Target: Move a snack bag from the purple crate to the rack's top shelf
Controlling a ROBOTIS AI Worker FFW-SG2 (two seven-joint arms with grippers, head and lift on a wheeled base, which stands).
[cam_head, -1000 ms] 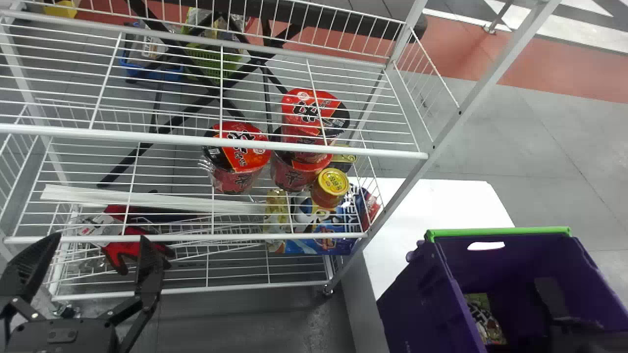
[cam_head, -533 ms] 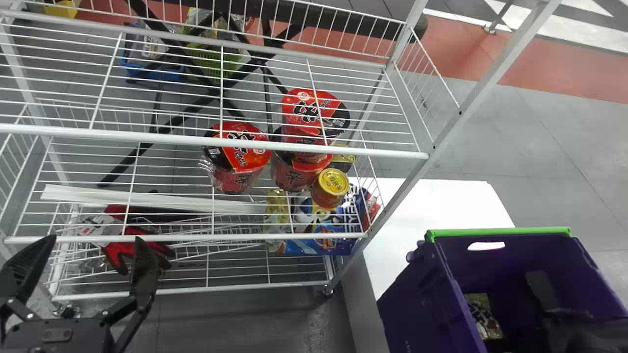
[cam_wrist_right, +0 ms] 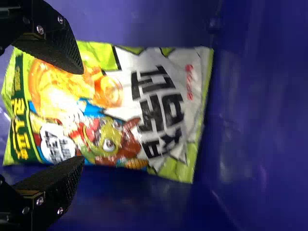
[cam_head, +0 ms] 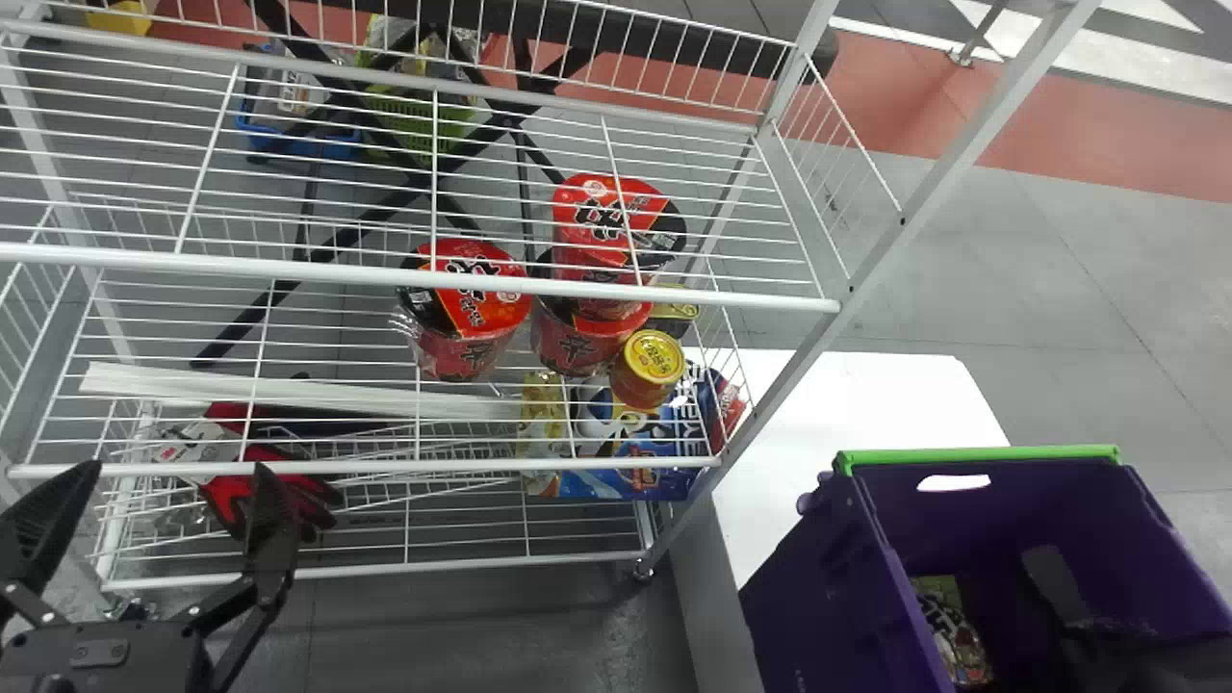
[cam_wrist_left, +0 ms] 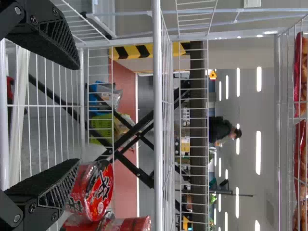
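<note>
Right wrist view shows the right pincer [cam_wrist_right: 83, 115] open over the snack bag [cam_wrist_right: 159, 110], which points long ways like the fingers.

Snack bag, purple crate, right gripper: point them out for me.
Snack bag [cam_wrist_right: 111, 110], right wrist view: printed front.
Purple crate [cam_head: 820, 589], head view: outer side wall.
Right gripper [cam_wrist_right: 82, 115], right wrist view: midway between its fingertips.

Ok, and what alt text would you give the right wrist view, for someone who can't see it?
The right gripper, fingers apart, is at one end of a green-and-white snack bag lying in the purple crate. A cartoon character is printed on the bag.
</note>
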